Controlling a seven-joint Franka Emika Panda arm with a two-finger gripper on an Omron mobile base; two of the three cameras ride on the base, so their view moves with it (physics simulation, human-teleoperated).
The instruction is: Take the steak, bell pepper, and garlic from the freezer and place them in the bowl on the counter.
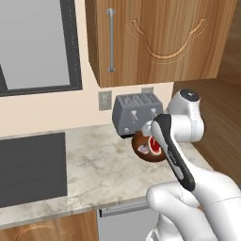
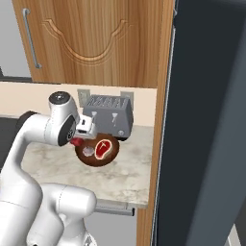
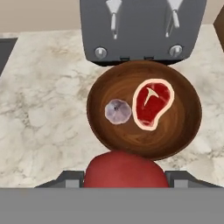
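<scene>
Leftmost in the left base view we see a dark flat panel (image 1: 30, 167) set into the worktop (image 1: 94, 169), a pale marbled stone slab over wooden cabinet fronts and a grey appliance front (image 1: 124, 223). Above it a cream wall carries a socket plate (image 1: 104, 100), with a grey framed panel (image 1: 37, 44) to its left and a wooden cupboard (image 1: 160, 37) with a steel handle hanging overhead. Further right a grey toaster (image 3: 142, 28) stands against the wall, and the brown bowl (image 3: 103, 127) sits on the worktop just in front of it, touching or nearly so. Inside the bowl the garlic (image 3: 117, 111) lies left of the steak (image 3: 152, 103), both flat on the bottom. Our pincer (image 3: 124, 175) hangs above the bowl's near rim, closed around the bell pepper (image 3: 125, 169). At far right in the right base view stands the freezer (image 2: 206, 120), its dark side toward us.
</scene>
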